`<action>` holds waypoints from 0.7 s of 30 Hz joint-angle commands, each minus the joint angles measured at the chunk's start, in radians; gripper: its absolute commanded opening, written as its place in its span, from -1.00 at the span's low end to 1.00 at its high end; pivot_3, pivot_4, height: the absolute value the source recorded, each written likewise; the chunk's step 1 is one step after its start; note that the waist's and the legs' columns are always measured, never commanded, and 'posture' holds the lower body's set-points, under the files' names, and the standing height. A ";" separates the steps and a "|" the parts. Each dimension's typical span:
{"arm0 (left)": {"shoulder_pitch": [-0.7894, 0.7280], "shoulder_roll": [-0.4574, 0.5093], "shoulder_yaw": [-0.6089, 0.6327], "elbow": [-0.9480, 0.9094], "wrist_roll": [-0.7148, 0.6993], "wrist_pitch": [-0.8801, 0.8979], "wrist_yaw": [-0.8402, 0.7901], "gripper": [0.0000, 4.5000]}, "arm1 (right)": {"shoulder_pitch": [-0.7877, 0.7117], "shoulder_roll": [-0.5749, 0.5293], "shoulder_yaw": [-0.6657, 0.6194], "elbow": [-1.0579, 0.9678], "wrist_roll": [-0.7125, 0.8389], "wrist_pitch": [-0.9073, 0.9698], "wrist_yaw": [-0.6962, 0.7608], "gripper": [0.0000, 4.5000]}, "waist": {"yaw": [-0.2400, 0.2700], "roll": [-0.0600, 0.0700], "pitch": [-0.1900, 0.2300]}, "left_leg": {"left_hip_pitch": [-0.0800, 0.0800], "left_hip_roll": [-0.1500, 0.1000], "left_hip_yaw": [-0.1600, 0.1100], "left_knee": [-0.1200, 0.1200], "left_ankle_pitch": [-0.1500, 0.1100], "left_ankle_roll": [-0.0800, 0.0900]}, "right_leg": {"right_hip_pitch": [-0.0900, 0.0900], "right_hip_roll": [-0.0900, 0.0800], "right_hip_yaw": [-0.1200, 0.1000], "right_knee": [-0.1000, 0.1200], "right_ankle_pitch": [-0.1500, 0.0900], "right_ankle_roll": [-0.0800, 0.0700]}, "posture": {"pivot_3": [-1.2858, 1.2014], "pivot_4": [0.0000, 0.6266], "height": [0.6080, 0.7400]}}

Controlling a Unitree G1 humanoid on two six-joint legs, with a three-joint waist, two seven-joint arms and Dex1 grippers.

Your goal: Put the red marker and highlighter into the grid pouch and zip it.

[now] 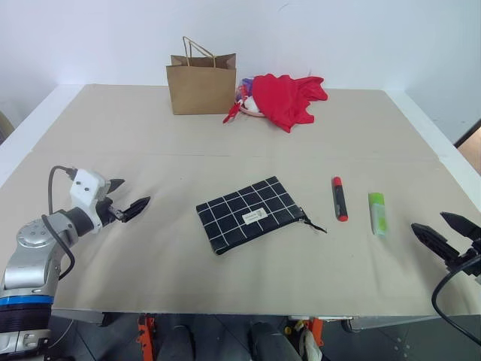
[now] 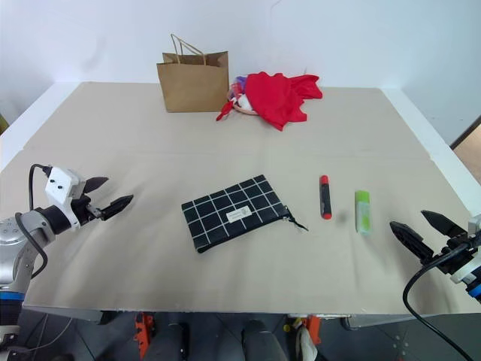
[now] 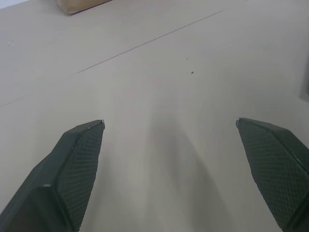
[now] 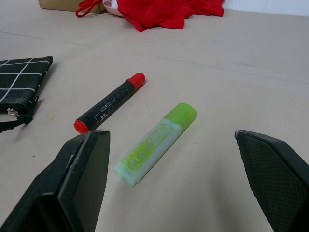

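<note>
**Both end effectors released, task items lying loose on the bench**

At the left, the left end effector [image 1: 128, 197] hovers over bare bench [image 1: 150, 278] surface, its two black fingers spread wide and gripping nothing; it is well apart from the pouch. At the back of the bench stands a brown paper bag [image 1: 201, 84], upright, with a red cloth heap [image 1: 284, 99] just beside it on its right.

Near the middle lies the grid pouch [image 1: 248, 213], flat and turned at a slant, its white label facing up and its black pull cord [image 1: 314, 222] trailing from the right-hand corner toward the marker. Whether the zipper is open or closed cannot be told.

To the right of the pouch, apart from it, lies the red marker [image 1: 340, 198]. The highlighter [image 1: 377, 213] lies next, near the marker but not touching it, roughly parallel to it.

Farthest right, the right end effector [image 1: 445, 229] is released too, fingers wide apart and empty, near the highlighter without touching it.
</note>
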 commanded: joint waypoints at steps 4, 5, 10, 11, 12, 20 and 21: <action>-0.006 0.019 0.010 -0.018 -0.011 -0.029 -0.051 1.00 | -0.011 -0.009 -0.016 -0.082 0.009 0.031 -0.042 0.98 | 0.000 0.000 0.000 | 0.000 0.000 0.000 0.000 0.000 0.000 | 0.000 0.000 0.000 0.000 0.000 0.000 | 0.03 -0.52 1.00; -0.007 0.018 0.007 -0.019 -0.007 -0.032 -0.055 1.00 | -0.012 -0.008 -0.014 -0.092 0.010 0.039 -0.050 0.98 | 0.000 0.000 0.000 | 0.000 0.000 0.000 0.000 0.000 0.000 | 0.000 0.000 0.000 0.000 0.000 0.000 | 0.03 -0.52 1.00; -0.007 0.013 0.001 -0.026 -0.005 -0.027 -0.074 1.00 | -0.016 0.010 0.003 -0.139 0.008 0.065 -0.082 0.98 | 0.000 0.000 0.000 | 0.000 0.000 0.000 0.000 0.000 0.000 | 0.000 0.000 0.000 0.000 0.000 0.000 | 0.03 -0.52 1.00; -0.007 0.011 -0.002 -0.029 -0.003 -0.029 -0.076 1.00 | -0.022 0.014 0.013 -0.149 0.010 0.073 -0.087 0.98 | 0.000 0.000 0.000 | 0.000 0.000 0.000 0.000 0.000 0.000 | 0.000 0.000 0.000 0.000 0.000 0.000 | 0.03 -0.52 1.00; -0.008 0.009 -0.006 -0.030 0.000 -0.031 -0.077 1.00 | -0.027 0.016 0.023 -0.158 0.010 0.079 -0.088 0.98 | 0.000 0.000 0.000 | 0.000 0.000 0.000 0.000 0.000 0.000 | 0.000 0.000 0.000 0.000 0.000 0.000 | 0.03 -0.52 1.00; 0.004 0.000 -0.104 -0.154 -0.020 0.000 -0.146 1.00 | -0.133 0.037 0.164 -0.324 0.065 0.201 -0.123 0.98 | -0.001 0.000 0.000 | 0.000 0.000 0.000 0.000 0.000 0.000 | 0.000 0.000 0.000 0.000 0.000 0.000 | 0.03 -0.52 1.00; 0.007 -0.003 -0.129 -0.183 -0.026 0.011 -0.163 1.00 | -0.161 0.047 0.205 -0.355 0.070 0.225 -0.134 0.98 | -0.001 0.000 0.000 | 0.000 0.000 0.000 0.000 0.000 0.000 | 0.000 0.000 0.000 0.000 0.000 0.000 | 0.03 -0.52 1.00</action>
